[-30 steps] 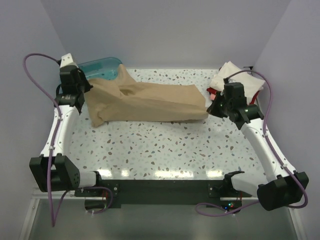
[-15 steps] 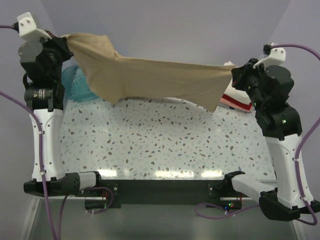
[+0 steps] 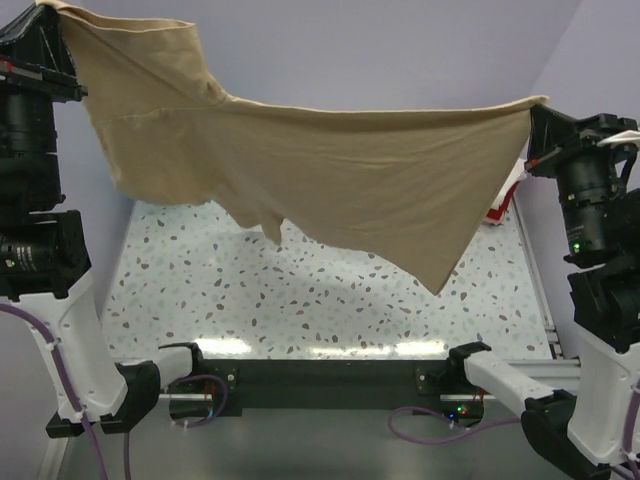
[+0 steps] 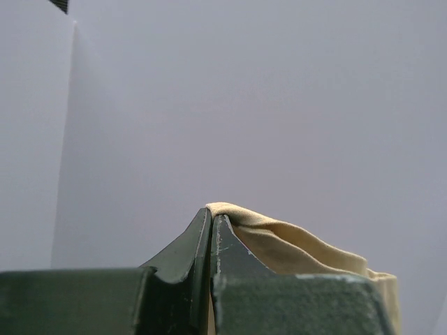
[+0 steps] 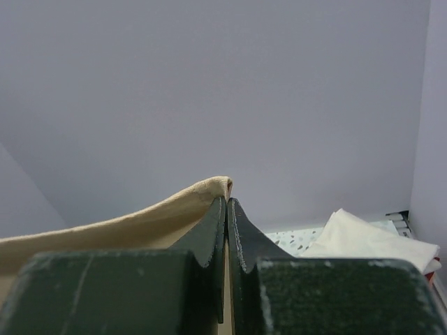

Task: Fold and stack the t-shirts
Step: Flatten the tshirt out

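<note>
The left hand is pinched shut on one end of the tan t-shirt, high above the far-left corner of the bench. In its wrist view the two dark fingers meet, with a soft fold of tan cloth bunched at their tips. The right hand is clamped just as tightly on the opposite end of the same shirt, high above the right edge of the bench. A rolled lip of fabric shows over its fingertips.

The shirt hangs in the air between the two hands, clear of the bench. It is plain tan, matte and soft-looking, with no print in view. Its top edge runs almost taut from hand to hand, sagging a little near the left. Near the left hand a wider section drops down, crossed by a faint seam line. The bottom edge is uneven (one small flap hangs left of the middle, and a longer pointed corner dips lowest toward the right). Shallow diagonal creases fan across the cloth, and its shadow falls on the speckled bench beneath.

At the far-right corner of the bench, partly hidden behind the hanging cloth, lies a folded cream-white shirt with the edge of a red shirt showing under it.
</note>
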{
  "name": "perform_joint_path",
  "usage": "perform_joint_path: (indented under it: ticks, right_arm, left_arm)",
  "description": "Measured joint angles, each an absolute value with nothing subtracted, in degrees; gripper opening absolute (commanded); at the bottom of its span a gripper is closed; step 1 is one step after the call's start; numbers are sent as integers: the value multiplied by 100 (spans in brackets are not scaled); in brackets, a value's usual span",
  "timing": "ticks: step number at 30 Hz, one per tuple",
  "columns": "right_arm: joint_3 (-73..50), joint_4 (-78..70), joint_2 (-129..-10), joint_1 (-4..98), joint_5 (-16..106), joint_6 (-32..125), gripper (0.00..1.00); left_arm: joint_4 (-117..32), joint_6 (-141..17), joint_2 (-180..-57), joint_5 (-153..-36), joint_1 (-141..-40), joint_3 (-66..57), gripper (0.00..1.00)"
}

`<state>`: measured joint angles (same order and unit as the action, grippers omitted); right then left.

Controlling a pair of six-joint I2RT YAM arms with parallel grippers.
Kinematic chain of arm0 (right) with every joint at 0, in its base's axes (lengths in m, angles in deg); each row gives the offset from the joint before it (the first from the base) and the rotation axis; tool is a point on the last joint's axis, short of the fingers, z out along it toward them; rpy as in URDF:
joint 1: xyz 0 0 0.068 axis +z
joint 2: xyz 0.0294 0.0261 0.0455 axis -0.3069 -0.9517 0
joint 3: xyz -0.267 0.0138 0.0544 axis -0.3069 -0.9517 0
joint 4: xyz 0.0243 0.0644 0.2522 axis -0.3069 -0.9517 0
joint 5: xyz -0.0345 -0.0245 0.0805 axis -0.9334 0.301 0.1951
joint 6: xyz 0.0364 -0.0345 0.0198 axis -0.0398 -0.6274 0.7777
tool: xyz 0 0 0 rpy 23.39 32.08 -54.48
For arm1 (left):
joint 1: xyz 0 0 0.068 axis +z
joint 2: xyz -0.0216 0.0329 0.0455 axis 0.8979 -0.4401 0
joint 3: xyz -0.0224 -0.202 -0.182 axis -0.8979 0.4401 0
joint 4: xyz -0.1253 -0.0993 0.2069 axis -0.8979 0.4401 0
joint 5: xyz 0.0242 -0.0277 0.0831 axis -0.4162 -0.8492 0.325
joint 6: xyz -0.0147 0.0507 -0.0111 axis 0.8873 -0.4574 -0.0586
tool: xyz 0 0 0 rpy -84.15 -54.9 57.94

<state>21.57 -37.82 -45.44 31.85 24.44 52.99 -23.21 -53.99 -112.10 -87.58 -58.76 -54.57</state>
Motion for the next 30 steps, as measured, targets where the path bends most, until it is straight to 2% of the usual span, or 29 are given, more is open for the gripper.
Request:
perform_joint_path:
  ticks: [6, 14, 17, 23, 30]
  right_arm:
    - [1234, -3412, -4697, 3185, 2346, 5295, 0]
    - [166, -3235, -6124, 3185, 2352, 5308, 0]
    - [146, -3257, -6463, 3185, 2374, 5343, 0]
    - [511, -3187, -6378, 3185, 2398, 5393, 0]
    - [767, -3052, -5565, 3185, 2485, 5607, 0]
  left_arm:
    - [-2902, -5010, -11709, -9636, -5876, -4906, 0]
    - [-2756, -4800, -13827, -10303, -5881, -4592, 0]
    - [-2524, -4800, -14146, -10357, -5881, -4609, 0]
    - [-2467, -4800, -13940, -10390, -5881, -5075, 0]
    - [-2500, -4802, -12767, -10180, -5881, -5112, 0]
